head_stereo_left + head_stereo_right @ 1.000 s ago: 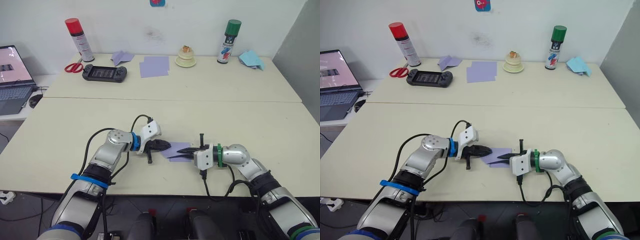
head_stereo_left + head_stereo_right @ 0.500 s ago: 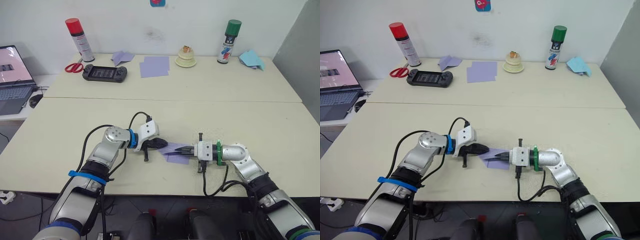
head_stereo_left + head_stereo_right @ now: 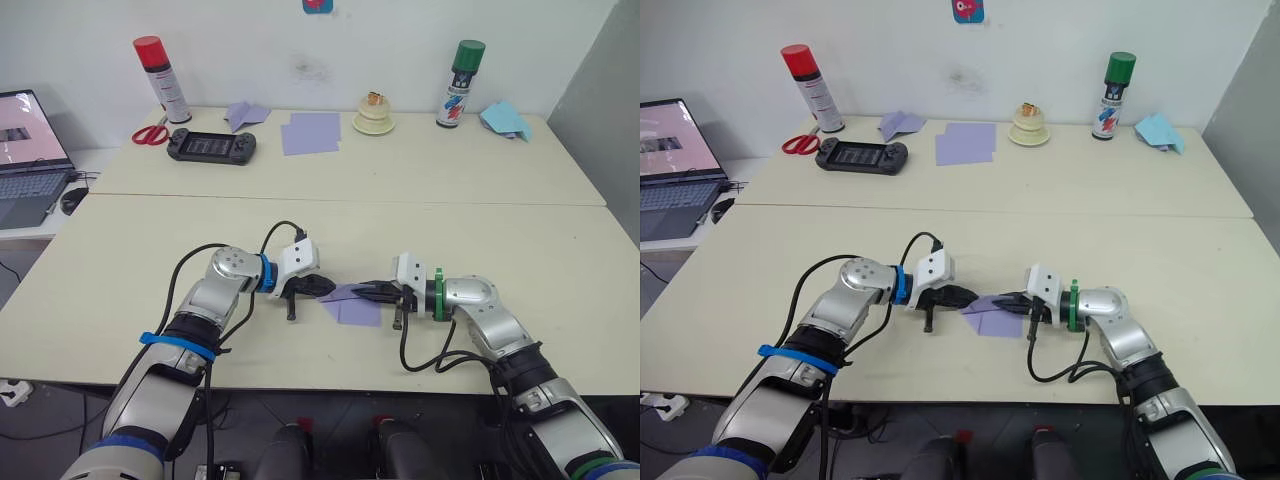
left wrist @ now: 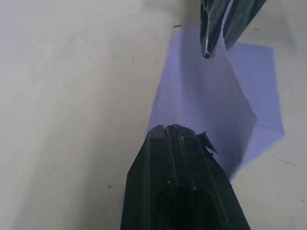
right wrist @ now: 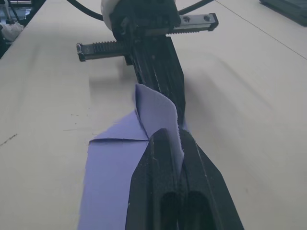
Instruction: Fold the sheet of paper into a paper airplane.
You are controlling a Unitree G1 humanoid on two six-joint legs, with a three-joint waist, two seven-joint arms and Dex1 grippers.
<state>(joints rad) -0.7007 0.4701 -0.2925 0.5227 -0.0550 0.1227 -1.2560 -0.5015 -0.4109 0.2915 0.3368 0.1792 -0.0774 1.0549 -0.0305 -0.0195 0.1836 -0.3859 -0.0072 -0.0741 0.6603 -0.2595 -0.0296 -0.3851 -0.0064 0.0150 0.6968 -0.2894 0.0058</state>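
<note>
sheet of paper [image 3: 352,304]: partly folded, on near worktop [image 3: 120,260] between both grippers, one flap lifted | right gripper [image 3: 364,290]: fingers [image 5: 165,158] clenched on raised flap | left gripper [image 3: 326,287]: fingers [image 4: 177,158] pressed together at the paper's opposite edge; whether they pinch it, cannot tell

Setting: indoor lab or test room. Evidence: two plain cream tables [image 3: 330,235] set edge to edge against a bare white wall [image 3: 300,50]. Far table holds a red-capped spray can [image 3: 155,65], green-capped spray can [image 3: 457,70], red-handled scissors [image 3: 148,134], handheld game console [image 3: 211,147], loose lavender sheets [image 3: 309,132], folded lavender plane [image 3: 243,114], light-blue folded paper [image 3: 504,118], small cream dish [image 3: 372,117]. Open laptop [image 3: 28,150] on a side desk at left. Grey panel [image 3: 600,100] at right. Exposed cables on the arms.
</note>
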